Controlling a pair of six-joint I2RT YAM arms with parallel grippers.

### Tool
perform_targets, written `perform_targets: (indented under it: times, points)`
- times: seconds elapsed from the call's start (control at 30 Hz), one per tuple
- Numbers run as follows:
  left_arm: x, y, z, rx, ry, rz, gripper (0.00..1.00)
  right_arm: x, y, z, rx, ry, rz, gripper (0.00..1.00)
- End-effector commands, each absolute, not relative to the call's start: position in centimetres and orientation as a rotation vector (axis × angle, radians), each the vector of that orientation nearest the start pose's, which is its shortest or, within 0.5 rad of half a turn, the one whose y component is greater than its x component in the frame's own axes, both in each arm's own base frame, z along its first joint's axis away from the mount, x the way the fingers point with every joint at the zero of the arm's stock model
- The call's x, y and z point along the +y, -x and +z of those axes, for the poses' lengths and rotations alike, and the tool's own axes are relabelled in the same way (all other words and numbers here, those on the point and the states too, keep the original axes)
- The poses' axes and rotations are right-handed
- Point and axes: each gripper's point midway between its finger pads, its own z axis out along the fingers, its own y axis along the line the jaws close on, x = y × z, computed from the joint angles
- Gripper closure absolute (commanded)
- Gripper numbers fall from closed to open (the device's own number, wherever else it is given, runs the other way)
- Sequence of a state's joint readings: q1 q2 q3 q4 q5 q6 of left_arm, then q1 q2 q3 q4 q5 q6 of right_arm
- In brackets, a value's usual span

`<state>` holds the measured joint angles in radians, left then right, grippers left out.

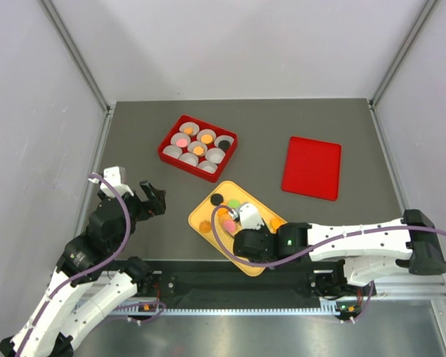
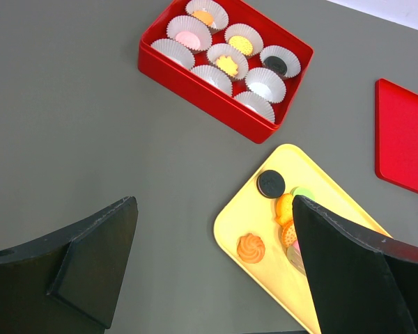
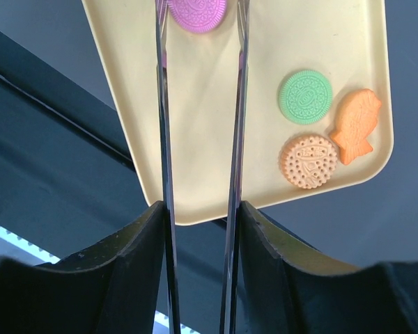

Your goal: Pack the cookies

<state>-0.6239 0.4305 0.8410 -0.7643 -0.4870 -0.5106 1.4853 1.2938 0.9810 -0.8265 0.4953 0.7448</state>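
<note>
Cookies lie on a yellow tray (image 1: 205, 210): a black one (image 2: 271, 184), an orange swirl (image 2: 251, 247), and in the right wrist view a green one (image 3: 305, 97), an orange round one (image 3: 308, 161) and an orange fish shape (image 3: 355, 125). My right gripper (image 3: 200, 209) is shut on metal tongs (image 3: 164, 104). The tong blades reach over the tray and flank a pink cookie (image 3: 196, 10) at their tips. A red box (image 1: 166, 154) of white paper cups holds several cookies. My left gripper (image 2: 214, 202) is open and empty, above the table left of the tray.
A flat red lid (image 1: 311, 168) lies right of the box. The tray (image 3: 216, 139) overhangs the table's near edge, above the black rail by the arm bases. Grey walls enclose the table.
</note>
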Motion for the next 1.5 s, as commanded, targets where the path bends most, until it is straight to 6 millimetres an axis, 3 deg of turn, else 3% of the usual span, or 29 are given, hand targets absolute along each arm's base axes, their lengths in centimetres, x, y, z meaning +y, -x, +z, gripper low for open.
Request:
perform_targets:
  times: [0.0, 0.37, 0.63, 0.73, 0.9, 1.13, 1.2, 1.23, 1.27, 1.33, 1.47]
  points:
    - [-6.3, -19.6, 26.3, 1.867, 0.212, -0.32, 0.03, 28.4, -7.9, 13.3, 2.346, 0.761, 0.291, 0.56]
    - [-6.3, -19.6, 26.2, 1.869, 0.211, -0.32, 0.03, 26.4, -7.7, 14.6, 2.352, 0.735, 0.297, 0.66]
    - [-6.3, -19.6, 26.2, 1.868, 0.212, -0.319, 0.03, 25.8, -7.9, 17.1, 2.31, 0.7, 0.377, 0.65]
    - [-6.3, -19.6, 26.2, 1.869, 0.212, -0.316, 0.03, 26.0, -8.9, 18.5, 2.276, 0.696, 0.383, 0.65]
    - [-6.2, -19.6, 26.2, 1.869, 0.217, -0.312, 0.03, 27.1, -13.0, 22.5, 2.176, 0.667, 0.412, 0.65]
    - [-6.1, -19.7, 26.0, 1.877, 0.221, -0.3, 0.03, 28.2, -23.1, 28.9, 2.056, 0.542, 0.455, 0.65]
    - [-6.1, -19.7, 26.0, 1.879, 0.222, -0.297, 0.03, 29.6, -25.1, 28.6, 2.059, 0.569, 0.455, 0.65]
    - [-6.1, -19.7, 26.0, 1.88, 0.224, -0.296, 0.03, 29.6, -26.6, 29.8, 2.04, 0.539, 0.452, 0.65]
    - [-6.0, -19.7, 26.0, 1.877, 0.227, -0.295, 0.03, 30.4, -27.8, 28.7, 2.062, 0.555, 0.427, 0.65]
    - [-6.0, -19.7, 26.0, 1.876, 0.23, -0.296, 0.03, 30.8, -29.9, 29.3, 2.058, 0.535, 0.436, 0.65]
    - [-5.9, -19.6, 26.2, 1.869, 0.235, -0.298, 0.03, 32.5, -33.2, 26.6, 2.113, 0.558, 0.416, 0.65]
